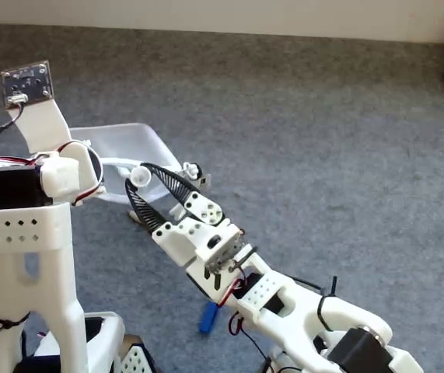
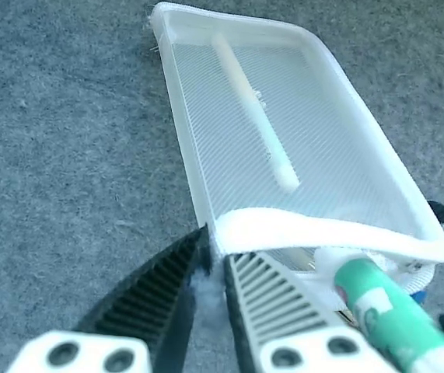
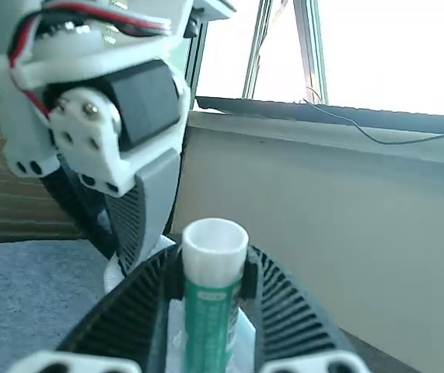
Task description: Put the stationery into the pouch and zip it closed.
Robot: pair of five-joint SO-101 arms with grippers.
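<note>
A translucent mesh pouch lies on the grey carpet with a white stick-shaped item inside. My left gripper is shut on the rim of the pouch's open mouth, holding it up. My right gripper is shut on a green glue stick with a white cap. The glue stick sits right at the pouch's mouth, cap end up, away from the opening. In the high view the pouch lies just past both grippers, partly hidden by the left arm.
A small blue item lies on the carpet under the right arm. The left arm's white tower stands at the near left. Open grey carpet spreads to the right and far side. A small black-and-white piece sits at the pouch's corner.
</note>
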